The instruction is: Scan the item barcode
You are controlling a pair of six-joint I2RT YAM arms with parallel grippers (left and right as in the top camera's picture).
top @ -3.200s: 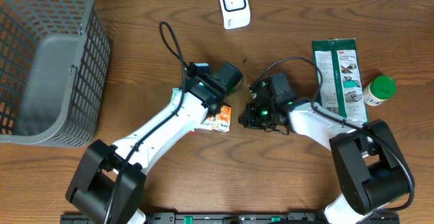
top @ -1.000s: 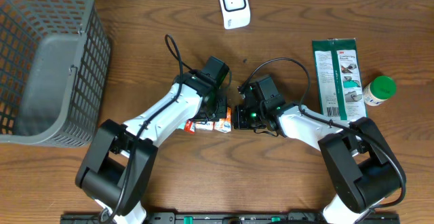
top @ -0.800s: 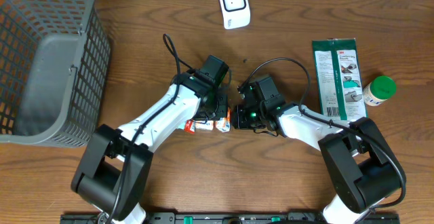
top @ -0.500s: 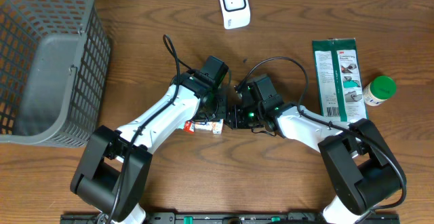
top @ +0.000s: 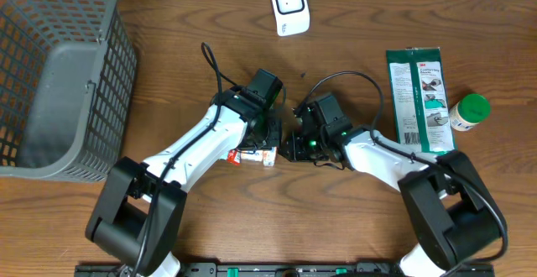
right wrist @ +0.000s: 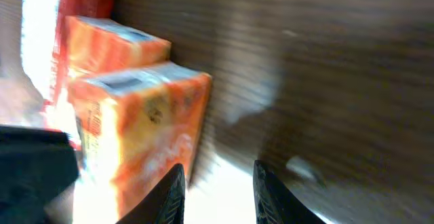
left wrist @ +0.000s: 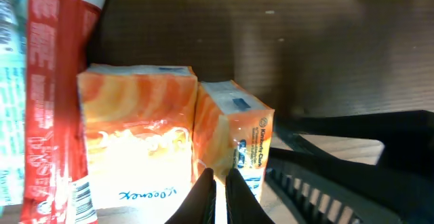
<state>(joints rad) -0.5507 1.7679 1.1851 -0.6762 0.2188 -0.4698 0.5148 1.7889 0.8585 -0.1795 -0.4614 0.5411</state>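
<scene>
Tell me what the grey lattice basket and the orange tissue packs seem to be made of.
Grey lattice basket: probably moulded plastic, matt; its even grid walls suggest this. Orange tissue packs: thin glossy plastic film, presumably over soft paper; creases and bright highlights show on the wrapping.

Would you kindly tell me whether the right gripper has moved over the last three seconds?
Yes: the right gripper has shifted left, farther from the green packet.

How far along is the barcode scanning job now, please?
Done: nothing visible yet. In hand: the left fingers are shut at the tissue pack; the right fingers stand open beside it. Left: carry the pack to the white scanner at the far edge and show its barcode.
</scene>
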